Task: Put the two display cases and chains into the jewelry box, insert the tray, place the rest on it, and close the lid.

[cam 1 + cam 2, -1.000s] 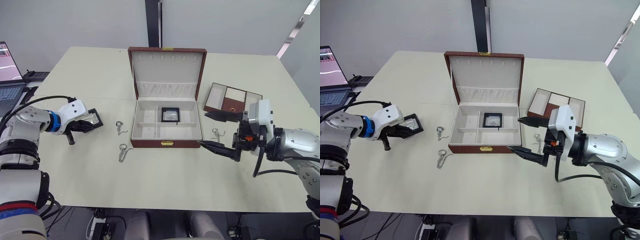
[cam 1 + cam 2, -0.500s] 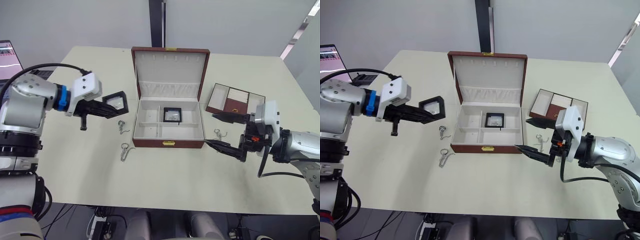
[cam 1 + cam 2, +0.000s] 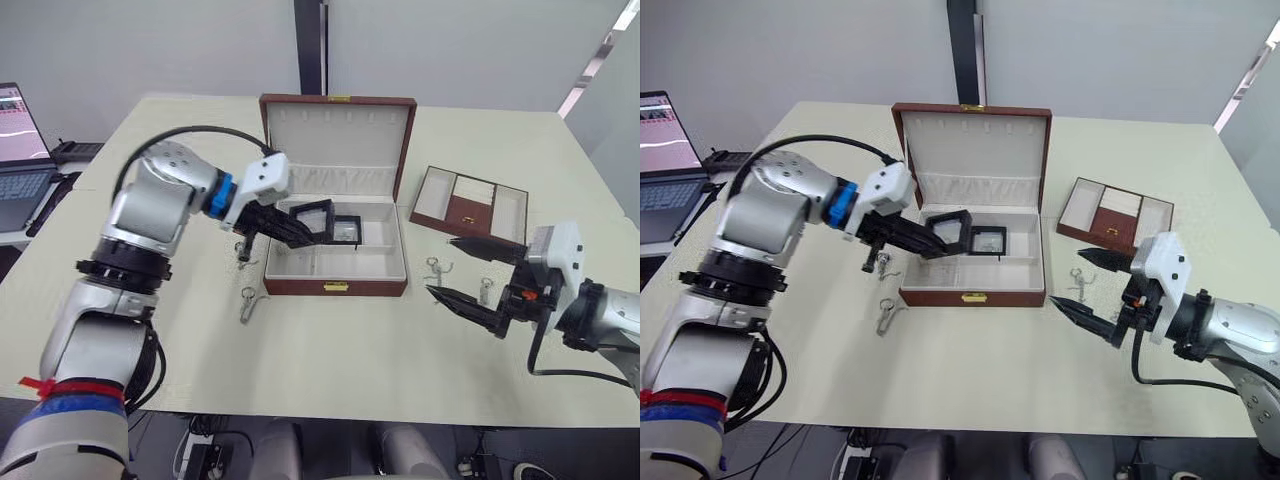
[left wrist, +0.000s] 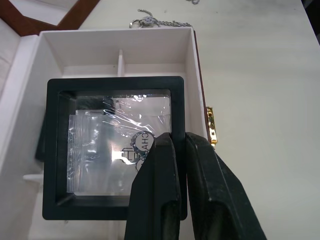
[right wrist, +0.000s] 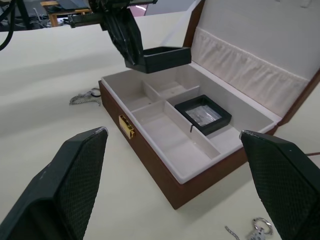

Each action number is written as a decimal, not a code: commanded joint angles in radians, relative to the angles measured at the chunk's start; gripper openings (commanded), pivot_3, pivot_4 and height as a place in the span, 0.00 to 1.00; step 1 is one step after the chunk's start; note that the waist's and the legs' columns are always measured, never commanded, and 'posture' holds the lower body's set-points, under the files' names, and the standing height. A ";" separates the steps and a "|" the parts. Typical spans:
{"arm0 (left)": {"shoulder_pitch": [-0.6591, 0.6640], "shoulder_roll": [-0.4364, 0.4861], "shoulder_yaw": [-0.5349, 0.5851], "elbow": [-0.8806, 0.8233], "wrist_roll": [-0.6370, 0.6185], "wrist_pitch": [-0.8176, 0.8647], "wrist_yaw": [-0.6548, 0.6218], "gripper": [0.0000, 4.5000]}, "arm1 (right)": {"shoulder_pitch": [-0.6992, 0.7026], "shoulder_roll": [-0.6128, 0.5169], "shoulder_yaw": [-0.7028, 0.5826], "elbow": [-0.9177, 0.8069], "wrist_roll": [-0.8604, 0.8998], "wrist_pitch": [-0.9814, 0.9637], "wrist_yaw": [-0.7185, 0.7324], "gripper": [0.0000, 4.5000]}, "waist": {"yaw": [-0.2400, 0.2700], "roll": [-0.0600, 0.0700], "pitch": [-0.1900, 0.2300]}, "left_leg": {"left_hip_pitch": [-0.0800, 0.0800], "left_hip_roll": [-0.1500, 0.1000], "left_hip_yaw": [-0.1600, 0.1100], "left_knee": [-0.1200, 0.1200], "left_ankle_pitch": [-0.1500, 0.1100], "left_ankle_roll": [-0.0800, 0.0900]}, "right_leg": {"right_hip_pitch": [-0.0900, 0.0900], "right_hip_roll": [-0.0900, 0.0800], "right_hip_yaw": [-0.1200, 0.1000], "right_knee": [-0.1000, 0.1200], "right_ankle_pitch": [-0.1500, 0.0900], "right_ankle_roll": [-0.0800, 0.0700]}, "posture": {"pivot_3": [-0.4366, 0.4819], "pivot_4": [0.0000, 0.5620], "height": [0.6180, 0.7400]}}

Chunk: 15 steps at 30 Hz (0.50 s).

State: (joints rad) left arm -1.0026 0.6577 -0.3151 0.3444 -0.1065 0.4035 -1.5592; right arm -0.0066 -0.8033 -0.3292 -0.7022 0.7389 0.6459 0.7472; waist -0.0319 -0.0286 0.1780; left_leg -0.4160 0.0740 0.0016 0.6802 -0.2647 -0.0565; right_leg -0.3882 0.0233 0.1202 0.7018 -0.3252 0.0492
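Note:
The brown jewelry box (image 3: 336, 285) stands open at mid-table, its lid upright. One black display case (image 3: 347, 229) lies in the back right compartment. My left gripper (image 3: 298, 233) is shut on the second display case (image 4: 100, 145), holding it just over the box's back left compartment. Two chains (image 3: 241, 250) (image 3: 247, 303) lie left of the box. Two more chains (image 3: 434, 264) (image 3: 484, 291) lie to its right. My right gripper (image 3: 439, 265) hangs open and empty by those right-hand chains. The brown tray (image 3: 470, 205) rests at the back right.
A laptop (image 3: 15, 150) sits off the table's left edge. A dark post (image 3: 310, 45) rises behind the box. Bare table lies in front of the box and along the near edge.
My left gripper has lifted the display case from the table's left side and carried it right, over the box. The right gripper has drawn back to the right, still open.

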 commanded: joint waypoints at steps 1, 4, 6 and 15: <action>-0.045 -0.053 -0.012 0.030 0.017 -0.008 0.035 0.01 | 0.011 -0.009 -0.049 -0.048 0.028 0.000 -0.024 1.00 | 0.001 0.000 0.000 | 0.000 0.000 0.000 0.000 0.000 0.000 | 0.000 0.000 0.000 0.000 0.000 0.000 | 0.48 0.27 1.00; -0.044 -0.108 -0.023 0.046 0.016 0.008 0.049 0.01 | 0.024 -0.004 -0.053 -0.067 0.036 0.006 -0.047 1.00 | 0.001 0.000 0.000 | 0.000 -0.001 -0.001 0.000 0.000 0.000 | 0.000 0.000 0.000 0.000 0.000 0.000 | 0.48 0.27 1.00; -0.041 -0.131 -0.029 0.058 0.022 0.007 0.062 0.01 | 0.035 -0.003 -0.057 -0.077 0.042 0.007 -0.057 1.00 | 0.000 0.000 0.000 | 0.000 -0.001 -0.001 0.000 0.000 0.000 | 0.000 0.000 0.001 0.000 0.000 0.000 | 0.48 0.27 1.00; -0.022 -0.170 -0.056 0.075 0.041 0.030 0.077 0.01 | 0.072 -0.010 -0.081 -0.098 0.058 0.010 -0.077 1.00 | 0.001 0.000 0.000 | 0.000 -0.002 -0.001 0.000 0.000 0.000 | 0.000 0.000 0.002 0.000 0.000 0.000 | 0.48 0.27 1.00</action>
State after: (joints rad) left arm -1.0195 0.4967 -0.3667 0.4380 -0.0654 0.4294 -1.4876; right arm 0.0633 -0.8039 -0.3734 -0.7669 0.7737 0.6636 0.6744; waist -0.0309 -0.0286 0.1780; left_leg -0.4164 0.0716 0.0003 0.6802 -0.2646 -0.0563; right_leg -0.3877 0.0229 0.1218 0.7016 -0.3253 0.0493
